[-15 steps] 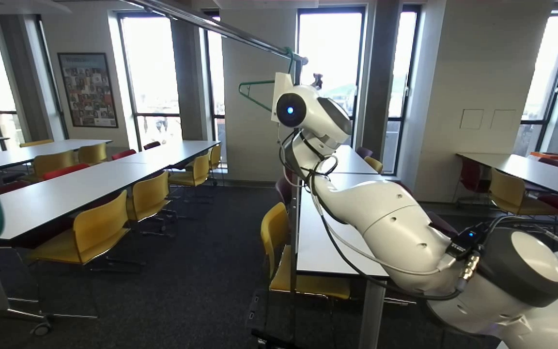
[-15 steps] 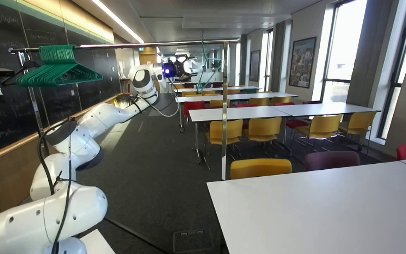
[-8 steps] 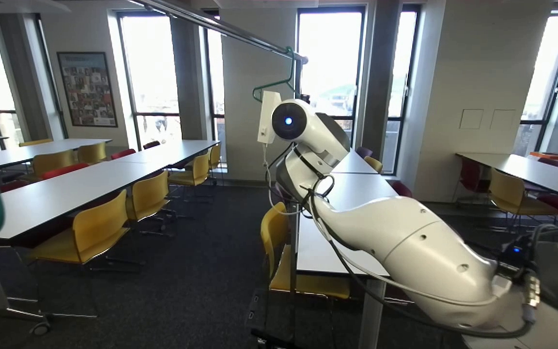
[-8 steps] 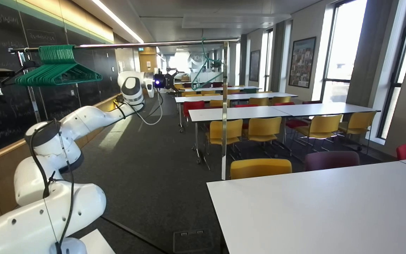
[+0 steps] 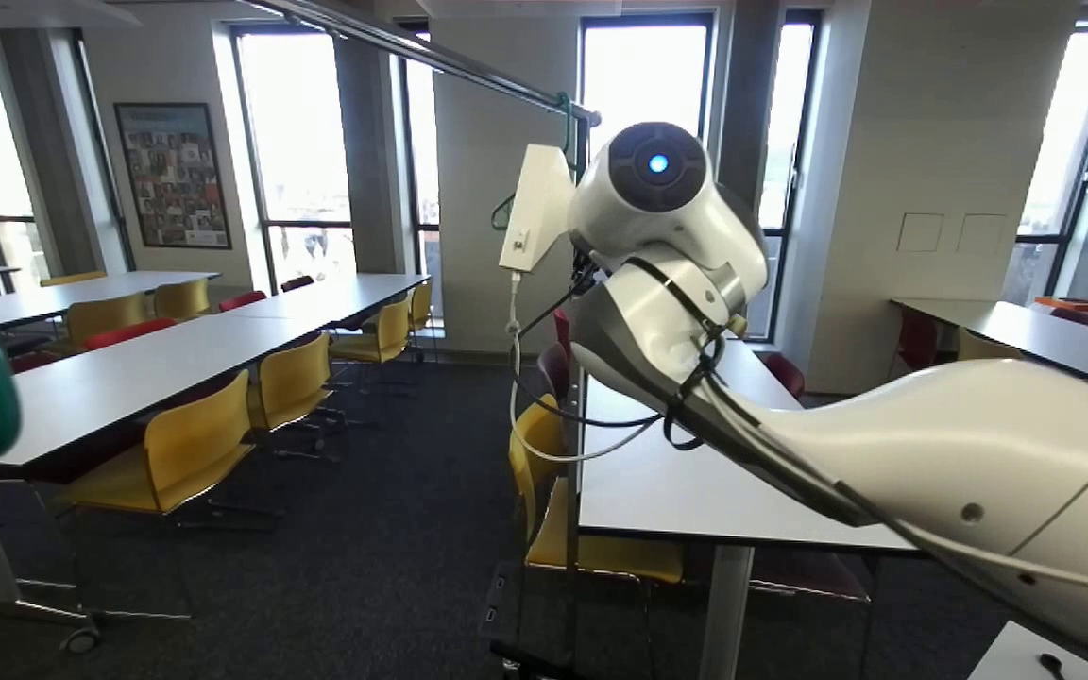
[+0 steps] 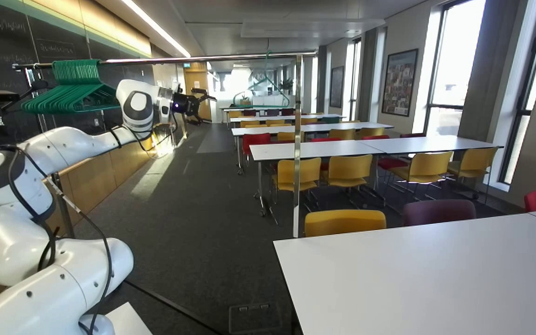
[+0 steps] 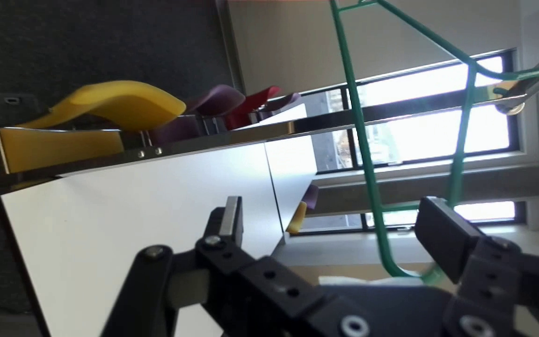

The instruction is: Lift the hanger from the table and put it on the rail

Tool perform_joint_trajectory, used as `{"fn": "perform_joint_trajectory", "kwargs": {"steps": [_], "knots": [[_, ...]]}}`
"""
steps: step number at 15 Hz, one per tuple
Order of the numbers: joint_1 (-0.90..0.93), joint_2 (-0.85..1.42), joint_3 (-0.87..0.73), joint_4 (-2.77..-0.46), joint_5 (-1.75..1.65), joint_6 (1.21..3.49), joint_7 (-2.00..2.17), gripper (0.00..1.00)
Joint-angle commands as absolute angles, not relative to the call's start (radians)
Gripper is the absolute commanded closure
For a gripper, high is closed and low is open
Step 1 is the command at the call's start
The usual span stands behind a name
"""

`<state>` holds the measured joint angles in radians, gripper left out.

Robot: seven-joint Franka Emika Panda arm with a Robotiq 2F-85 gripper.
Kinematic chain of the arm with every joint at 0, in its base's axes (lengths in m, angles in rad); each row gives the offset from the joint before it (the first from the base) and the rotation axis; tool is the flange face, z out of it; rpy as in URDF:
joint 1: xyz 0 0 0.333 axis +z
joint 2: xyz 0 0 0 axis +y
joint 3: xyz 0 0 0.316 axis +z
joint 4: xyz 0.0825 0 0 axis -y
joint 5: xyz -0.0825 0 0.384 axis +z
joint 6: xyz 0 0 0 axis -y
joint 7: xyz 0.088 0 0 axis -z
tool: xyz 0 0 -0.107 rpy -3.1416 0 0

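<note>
The hanger (image 7: 363,138) hangs on the rail (image 6: 203,57), so only backing away seems left. The gripper (image 7: 332,224), fingers (image 7: 448,239) spread, holds nothing.

Thin green triangular clothes hanger (image 7: 361,126), hooked near one end of a long, straight, polished grey metal rail (image 6: 179,59), body hanging below. Rail level, raised. Long rectangular white-topped table (image 6: 412,279), standing lower near that end, apart from the hanger.
</note>
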<state>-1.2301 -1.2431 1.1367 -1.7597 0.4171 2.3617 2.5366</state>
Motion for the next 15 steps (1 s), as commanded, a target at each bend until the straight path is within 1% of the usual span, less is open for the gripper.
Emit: {"fn": "perform_joint_trajectory", "kwargs": {"steps": [1, 5, 15], "knots": [[-1.099, -1.093, 1.124, -1.832, 0.415, 2.374, 2.54, 0.0], [-1.01, -0.965, 1.117, -1.868, 0.396, 2.328, 2.566, 0.0], [-0.795, -0.644, 1.061, -1.856, 0.349, 2.037, 2.589, 0.0]]}}
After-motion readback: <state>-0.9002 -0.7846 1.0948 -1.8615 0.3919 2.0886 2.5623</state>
